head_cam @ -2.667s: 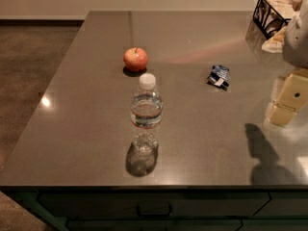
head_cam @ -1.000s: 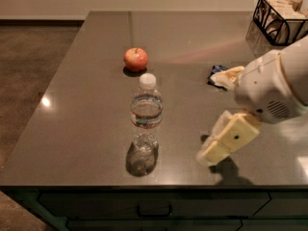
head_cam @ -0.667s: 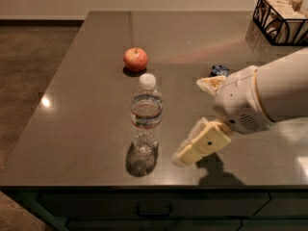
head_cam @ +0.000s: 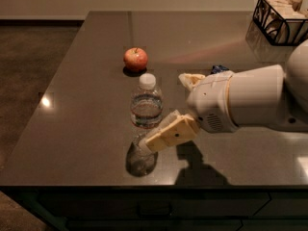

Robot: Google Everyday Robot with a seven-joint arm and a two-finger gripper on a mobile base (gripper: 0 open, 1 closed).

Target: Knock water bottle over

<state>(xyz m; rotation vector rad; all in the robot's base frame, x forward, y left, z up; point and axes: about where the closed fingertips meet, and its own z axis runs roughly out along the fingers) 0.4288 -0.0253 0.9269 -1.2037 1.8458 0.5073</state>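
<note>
The water bottle (head_cam: 146, 105) stands upright near the table's front edge, clear and ribbed, with a white cap. My gripper (head_cam: 164, 111) comes in from the right on a thick white arm (head_cam: 250, 97), just right of the bottle. It is open. The near cream finger (head_cam: 168, 133) points left and down, and its tip overlaps the bottle's lower part. The far finger (head_cam: 190, 79) sticks out behind the wrist, clear of the bottle.
A red apple (head_cam: 135, 59) sits behind the bottle. A small blue packet (head_cam: 219, 69) shows just behind the arm. A black wire basket (head_cam: 281, 19) with white items stands at the back right corner. The dark table (head_cam: 82, 105) ends close in front.
The arm has swept in from the right edge toward the left. The near finger has now reached the bottle's lower part. The bottle still stands in the same spot.
</note>
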